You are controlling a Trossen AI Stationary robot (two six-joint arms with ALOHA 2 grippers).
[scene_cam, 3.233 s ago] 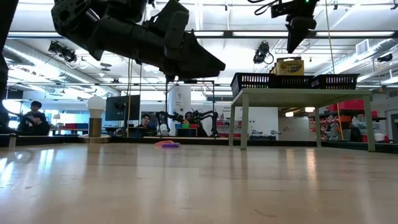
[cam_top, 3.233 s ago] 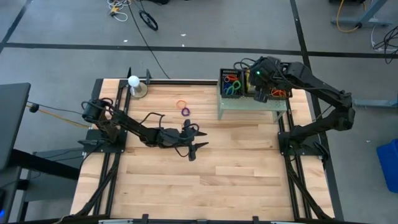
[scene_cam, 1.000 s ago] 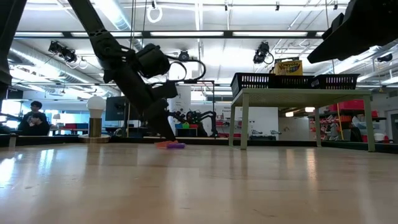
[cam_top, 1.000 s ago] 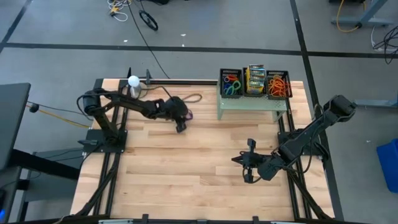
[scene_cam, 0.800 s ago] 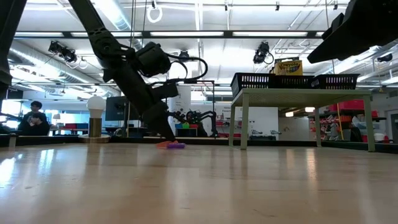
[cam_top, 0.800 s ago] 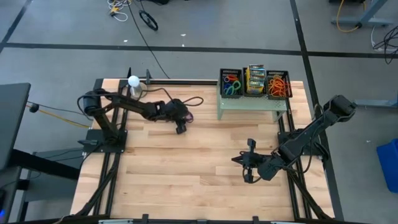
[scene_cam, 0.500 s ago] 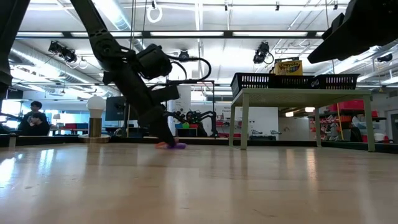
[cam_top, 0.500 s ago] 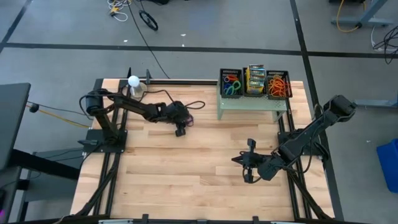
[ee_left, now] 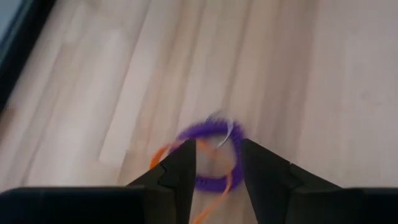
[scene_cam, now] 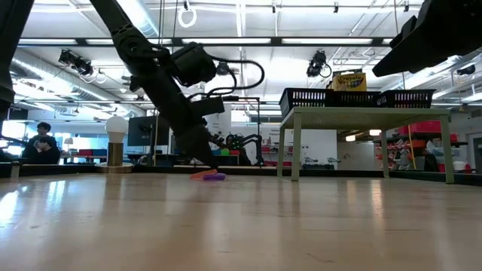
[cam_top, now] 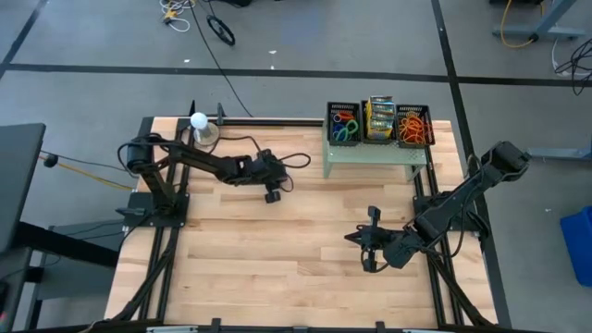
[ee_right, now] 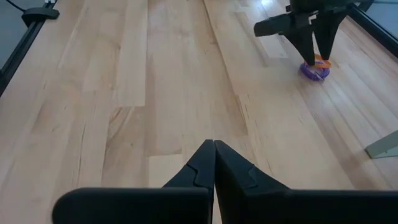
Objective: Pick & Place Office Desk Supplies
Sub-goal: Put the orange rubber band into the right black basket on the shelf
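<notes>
A purple ring [ee_left: 208, 134] lies flat on the wooden table, with an orange rubber band [ee_left: 158, 157] lying across it. In the right wrist view the ring [ee_right: 313, 70] and the band [ee_right: 321, 60] lie under my left gripper [ee_right: 313, 55]. My left gripper [ee_left: 217, 149] is open. It points down over the ring, one finger [ee_left: 181, 167] over the ring's rim and the other [ee_left: 260, 169] at its opposite side. In the high view the left gripper [cam_top: 272, 192] hides both. My right gripper [cam_top: 368, 242] waits shut above the table's near right part. My left gripper comes at the purple ring from above, its fingers astride the ring's near rim [ee_left: 211, 182]. I cannot tell whether the fingertips touch the ring or the band. Both lie flat on the table.
At the far right stands a pale green stand [cam_top: 375, 155] that bears three black baskets: coloured scissors [cam_top: 343, 125], a crayon box [cam_top: 380, 118] and orange bands [cam_top: 414, 125]. A white ball on a round base [cam_top: 199, 121] stands at the far left. Bare wood lies between the arms.
My left gripper has shifted toward the table's left and far edges over the ring, and has come down, so that the arm stands steeper. The ring and the band have stayed where they were.
</notes>
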